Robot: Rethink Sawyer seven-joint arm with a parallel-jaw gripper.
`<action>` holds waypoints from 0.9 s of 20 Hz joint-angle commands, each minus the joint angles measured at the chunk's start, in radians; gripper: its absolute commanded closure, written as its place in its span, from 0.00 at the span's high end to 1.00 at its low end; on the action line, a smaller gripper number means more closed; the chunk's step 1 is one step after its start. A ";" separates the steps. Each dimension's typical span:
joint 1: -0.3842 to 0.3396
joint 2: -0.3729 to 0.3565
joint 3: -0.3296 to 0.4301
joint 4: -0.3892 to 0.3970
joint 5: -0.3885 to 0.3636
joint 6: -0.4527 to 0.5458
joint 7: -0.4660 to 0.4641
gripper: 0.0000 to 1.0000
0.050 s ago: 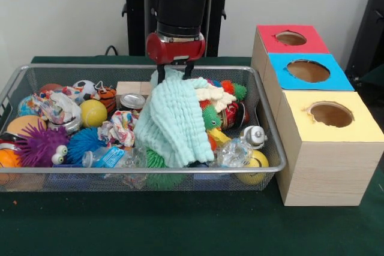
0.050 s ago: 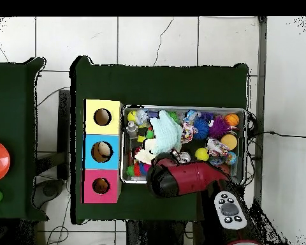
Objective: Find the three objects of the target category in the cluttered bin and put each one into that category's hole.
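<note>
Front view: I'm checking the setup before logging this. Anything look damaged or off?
The yellow box has a ragged, torn edge around its hole; the red box and blue box holes look cleaner.

Front view: a low, close camera looks down at an angle across the dark green cloth-covered counter (image 1: pixel 180 226) at the silver wire-mesh bin (image 1: pixel 138 175). Overhead view: a high, distant camera looks straight down, taking in surrounding floor. Both views share the bin and the row of three wooden hole-topped boxes (image 2: pixel 102 151).
</note>
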 commanded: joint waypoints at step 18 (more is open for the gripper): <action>-0.264 -0.319 0.322 0.072 0.186 0.522 -0.181 1.00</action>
